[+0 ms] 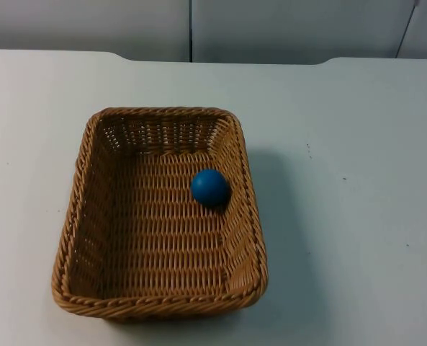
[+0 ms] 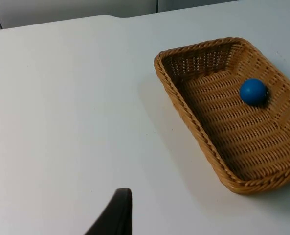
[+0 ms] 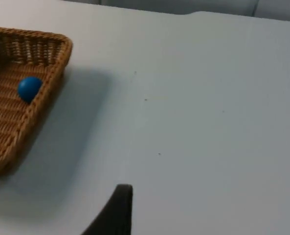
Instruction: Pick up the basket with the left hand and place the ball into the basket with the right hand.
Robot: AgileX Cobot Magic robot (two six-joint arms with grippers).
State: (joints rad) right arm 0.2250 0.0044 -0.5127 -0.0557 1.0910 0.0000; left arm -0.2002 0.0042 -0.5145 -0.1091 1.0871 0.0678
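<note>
Black fingertips are all that can be made out of either arm: one left fingertip (image 2: 116, 215) stands over bare white tabletop (image 2: 61, 122) well to the side of the basket, and one right fingertip (image 3: 116, 210) stands over bare tabletop on the basket's other side, so whether either pair of fingers is apart or together cannot be told. Both the left gripper and the right gripper are well apart from the work and hold nothing that can be seen; both arms look to be waiting. Outward from them, the rectangular woven brown wicker basket (image 1: 80, 216) rests flat on the tabletop, and the small round blue ball (image 1: 210, 187) lies inside it on the woven floor, close against the wall nearer the right arm. As a judgement, the task appears finished: the ball is in, the basket is set down, nothing is left to do but hold clear. The top view gives the ball's place on the basket floor and the grey partition wall (image 1: 285, 29) behind; the wrist views add how far each fingertip stands from the rim.
</note>
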